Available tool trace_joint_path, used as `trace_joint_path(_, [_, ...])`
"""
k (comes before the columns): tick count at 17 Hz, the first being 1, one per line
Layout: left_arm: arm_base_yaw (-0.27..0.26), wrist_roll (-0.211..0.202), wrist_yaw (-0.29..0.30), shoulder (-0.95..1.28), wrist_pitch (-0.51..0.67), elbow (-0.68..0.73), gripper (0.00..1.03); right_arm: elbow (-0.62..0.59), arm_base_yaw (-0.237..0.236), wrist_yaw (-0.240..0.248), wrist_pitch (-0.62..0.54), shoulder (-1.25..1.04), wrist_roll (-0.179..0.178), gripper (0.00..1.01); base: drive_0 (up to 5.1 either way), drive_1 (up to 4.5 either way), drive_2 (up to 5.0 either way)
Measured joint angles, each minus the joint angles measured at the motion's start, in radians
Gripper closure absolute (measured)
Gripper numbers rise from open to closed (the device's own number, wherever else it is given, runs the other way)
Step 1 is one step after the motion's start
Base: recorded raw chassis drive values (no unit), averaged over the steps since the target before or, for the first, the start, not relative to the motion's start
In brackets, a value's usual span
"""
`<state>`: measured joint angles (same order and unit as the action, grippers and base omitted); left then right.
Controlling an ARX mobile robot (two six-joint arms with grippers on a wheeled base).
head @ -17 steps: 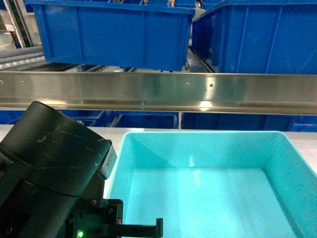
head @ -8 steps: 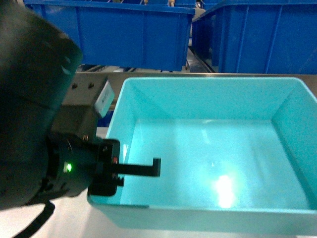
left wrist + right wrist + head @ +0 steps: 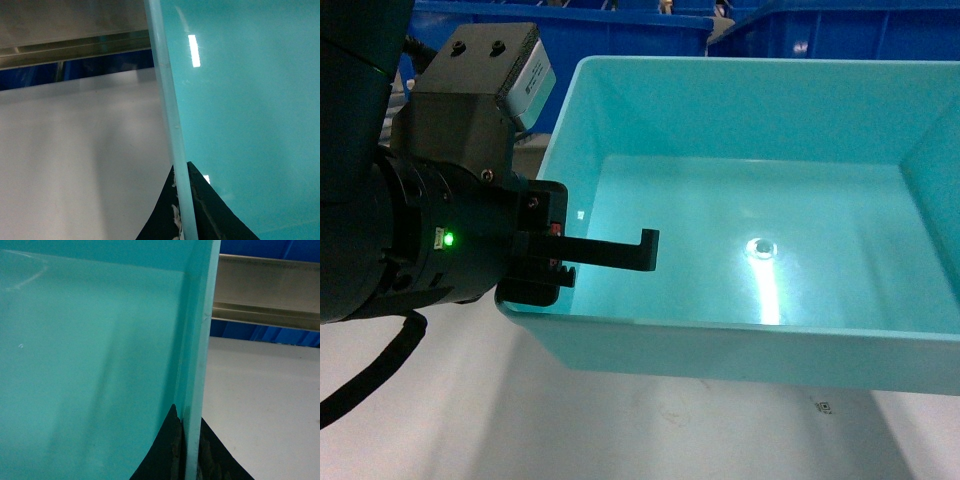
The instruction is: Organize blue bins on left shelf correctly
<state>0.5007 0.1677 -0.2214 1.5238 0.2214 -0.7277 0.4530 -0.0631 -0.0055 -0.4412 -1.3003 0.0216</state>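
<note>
A light turquoise blue bin (image 3: 750, 200) hangs lifted above the white surface, empty inside, with its shadow below it. My left gripper (image 3: 545, 265) is shut on the bin's left wall, and the rim runs between its fingers in the left wrist view (image 3: 181, 167). The right wrist view shows my right gripper (image 3: 189, 415) shut on the bin's right wall; it is out of the head view. The left shelf shows as a steel rail (image 3: 75, 45) beyond the bin, and its steel rail (image 3: 265, 290) also shows in the right wrist view.
Dark blue crates (image 3: 620, 30) stand on the shelf behind the lifted bin, with more of them (image 3: 840, 35) at the upper right. The white table top (image 3: 440, 400) lies under and in front of the bin. A loose black cable (image 3: 370, 375) hangs from the left arm.
The turquoise bin has risen off the table and now covers the steel rail in the head view. The left arm rose with it, still clamped on the left wall.
</note>
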Motion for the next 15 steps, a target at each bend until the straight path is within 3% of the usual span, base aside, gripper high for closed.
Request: trace_joint_path(15, [0.005, -0.005, -0.004, -0.001, -0.002, 0.0, 1.01, 0.0, 0.005, 0.001, 0.002, 0.0, -0.003, 0.99, -4.2, 0.69, 3.7])
